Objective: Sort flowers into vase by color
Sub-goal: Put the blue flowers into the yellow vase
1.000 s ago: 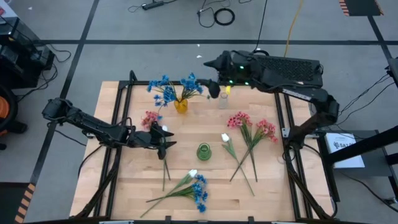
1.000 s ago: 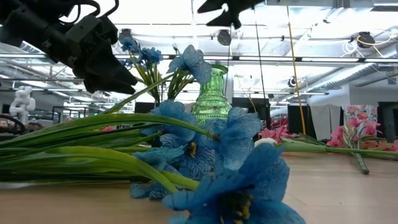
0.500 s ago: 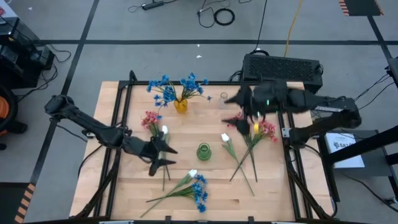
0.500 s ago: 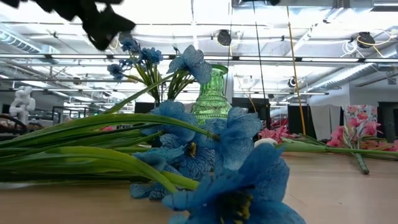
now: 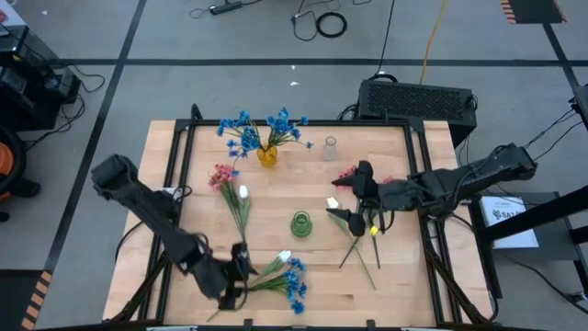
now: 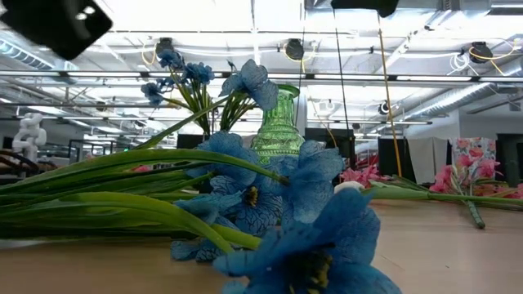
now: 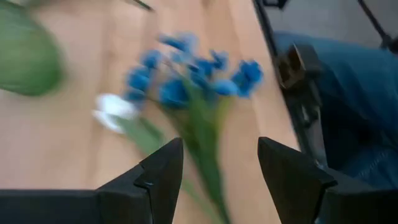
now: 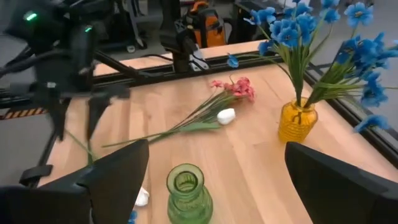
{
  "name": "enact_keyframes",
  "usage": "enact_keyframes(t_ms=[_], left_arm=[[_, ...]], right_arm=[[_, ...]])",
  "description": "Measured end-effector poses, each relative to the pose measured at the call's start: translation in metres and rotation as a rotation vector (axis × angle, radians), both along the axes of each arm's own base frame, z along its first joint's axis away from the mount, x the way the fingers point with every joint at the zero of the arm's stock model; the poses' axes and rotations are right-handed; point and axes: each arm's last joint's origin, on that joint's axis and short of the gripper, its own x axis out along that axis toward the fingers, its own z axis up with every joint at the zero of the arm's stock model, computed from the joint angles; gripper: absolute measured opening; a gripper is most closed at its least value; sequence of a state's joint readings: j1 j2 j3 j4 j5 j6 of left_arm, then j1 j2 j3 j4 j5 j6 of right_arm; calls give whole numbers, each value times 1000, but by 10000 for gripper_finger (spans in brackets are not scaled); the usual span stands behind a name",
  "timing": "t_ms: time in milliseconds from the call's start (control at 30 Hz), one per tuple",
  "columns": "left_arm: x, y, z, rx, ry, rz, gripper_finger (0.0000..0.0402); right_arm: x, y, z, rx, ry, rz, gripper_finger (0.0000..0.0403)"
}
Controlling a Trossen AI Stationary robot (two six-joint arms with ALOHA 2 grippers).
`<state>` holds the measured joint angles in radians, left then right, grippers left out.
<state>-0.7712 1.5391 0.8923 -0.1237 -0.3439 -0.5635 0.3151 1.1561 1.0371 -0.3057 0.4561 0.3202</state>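
Observation:
A bunch of blue blooms (image 5: 294,280) with a white bud (image 5: 284,256) lies near the table's near edge. My left gripper (image 5: 243,271) hovers open at its stems; in the left wrist view the green stem (image 7: 208,162) runs between my fingers below the blue blooms (image 7: 193,78). My right gripper (image 5: 342,198) hangs open over a white bud (image 5: 333,203) and pink flowers (image 5: 395,191) on the right. A pink and white sprig (image 5: 230,187) lies left of centre. The yellow vase (image 5: 266,156) holds blue flowers (image 8: 311,37). The green vase (image 5: 301,223) and clear vase (image 5: 330,147) hold nothing.
Long green stems (image 5: 363,248) trail from the right-hand flowers toward the near edge. The green vase (image 8: 185,186) stands between the two grippers. Black frame rails (image 5: 179,156) run along the table's left and right sides. In the low view the blue blooms (image 6: 278,204) fill the foreground.
My left gripper has swung from the pink sprig left of centre toward the near edge, arriving at the blue bunch. My right gripper has come from the far edge by the clear vase toward the near right, over the pink flowers. No flower has moved.

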Motion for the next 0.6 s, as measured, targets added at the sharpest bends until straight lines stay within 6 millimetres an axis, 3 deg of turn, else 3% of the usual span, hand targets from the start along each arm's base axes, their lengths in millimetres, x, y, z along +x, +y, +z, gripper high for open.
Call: enact_keyframes(t_ms=[233, 433, 600], left_arm=[[15, -34, -33, 92, 64, -13, 215], [22, -41, -60, 131, 123, 5, 215], [25, -43, -69, 148, 138, 5, 215]], right_arm=[[-1, 10, 2, 20, -48, 21, 368], [-2, 15, 4, 25, -63, 41, 368], [-2, 17, 5, 29, -70, 51, 368]])
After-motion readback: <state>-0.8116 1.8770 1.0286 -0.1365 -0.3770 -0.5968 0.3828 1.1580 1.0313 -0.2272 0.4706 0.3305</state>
